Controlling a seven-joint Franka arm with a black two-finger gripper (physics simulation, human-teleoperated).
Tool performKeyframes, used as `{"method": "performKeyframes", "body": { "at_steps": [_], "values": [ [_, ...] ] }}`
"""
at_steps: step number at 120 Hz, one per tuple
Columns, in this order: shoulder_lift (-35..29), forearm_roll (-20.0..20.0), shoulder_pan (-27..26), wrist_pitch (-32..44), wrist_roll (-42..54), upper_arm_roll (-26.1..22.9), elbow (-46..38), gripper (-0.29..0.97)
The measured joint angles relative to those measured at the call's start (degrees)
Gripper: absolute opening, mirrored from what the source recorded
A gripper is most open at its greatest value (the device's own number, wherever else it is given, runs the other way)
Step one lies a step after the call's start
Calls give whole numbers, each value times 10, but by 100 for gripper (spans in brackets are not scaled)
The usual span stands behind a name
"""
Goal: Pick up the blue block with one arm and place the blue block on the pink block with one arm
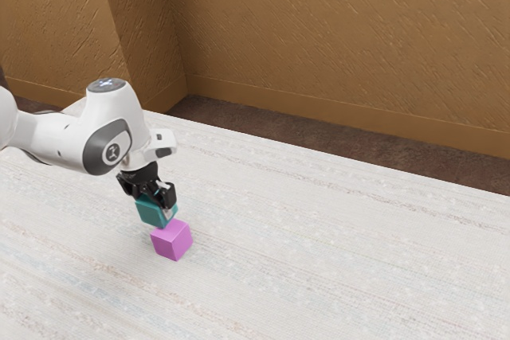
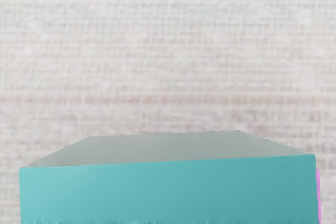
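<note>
Blue block (image 2: 168, 182), teal in shade, sits closest to your wrist camera, right beneath it, with a sliver of the pink block (image 2: 318, 192) peeping out beyond one of its side edges. Seen from the side, your tool (image 1: 157, 201) is clamped on the blue block, gripping it from two opposite sides. It carries the blue block directly over the pink block, set slightly toward the exterior view's left of the pink block's centre.

The two blocks are very close. Whether the blue one already rests on the pink block's top face or hangs just above it cannot be told. You appear to be at the placing step: the pick-up looks done, the release not yet.

Your next move, by this reading, calls for squaring the blue block over the pink block and easing it down until it sits flat. Then you open the tool and lift straight up. An off-centre release could tip it off the pink block's edge.

The pink block stands on a pale, whitewashed wood-grain table (image 1: 335, 244), whose surface spreads wide on every side of it. Beyond the pink block, past the table's far edge, a strip of dark brown floor (image 1: 358, 137) meets tan textured walls (image 1: 319, 29).
</note>
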Motion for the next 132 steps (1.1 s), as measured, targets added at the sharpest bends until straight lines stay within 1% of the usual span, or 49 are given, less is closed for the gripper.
{"method": "performKeyframes", "body": {
  "at_steps": [17, 47, 81, 132],
  "values": [
    [0, -5, 1, 0, -1, 0, -1, 35],
    [-1, -13, -21, 0, -2, 0, -10, 36],
    [-7, -18, -10, 0, -3, 0, -22, 34],
    [-14, -21, -24, -1, -1, 0, -21, 36]
  ]
}}
